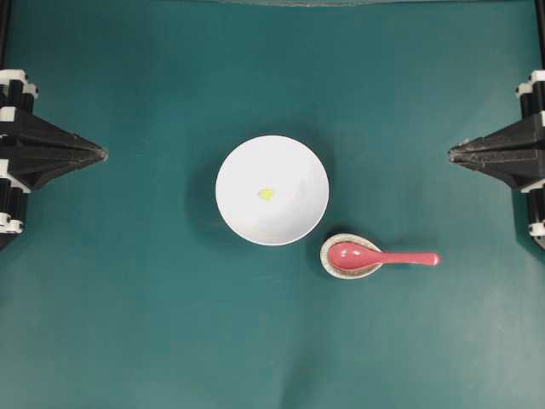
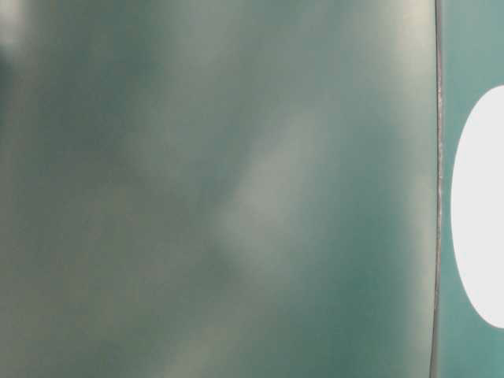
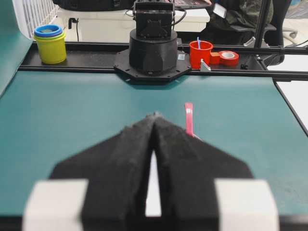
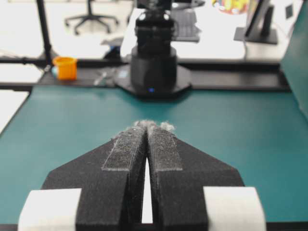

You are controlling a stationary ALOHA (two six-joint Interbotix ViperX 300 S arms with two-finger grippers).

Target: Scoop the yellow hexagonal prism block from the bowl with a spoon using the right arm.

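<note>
**Both arms parked, spoon handle points at the right gripper**

The right gripper (image 1: 451, 154) sits at the right edge of the teal counter (image 1: 128, 324), jaws pressed together and holding nothing. The left gripper (image 1: 104, 153) mirrors it on the far left, equally closed and empty. Nothing is touched yet, so this looks like the very start.

The glossy red-pink ceramic soup spoon (image 1: 383, 256) lies with its scoop resting in the small speckled grey-white oval spoon rest (image 1: 350, 256), just beside the lower right rim of the plain round white bowl (image 1: 272, 190). Its long axis runs left to right, the handle end toward the right arm's side. That makes the right gripper clearly the nearer of the 2, with the handle lying lower in the overhead view.

The tiny bright yellow hexagonal prism block (image 1: 266, 194) rests near the bowl's centre.

Open counter lies all around the handle, so the approach looks unobstructed; the jaws must first open.
</note>
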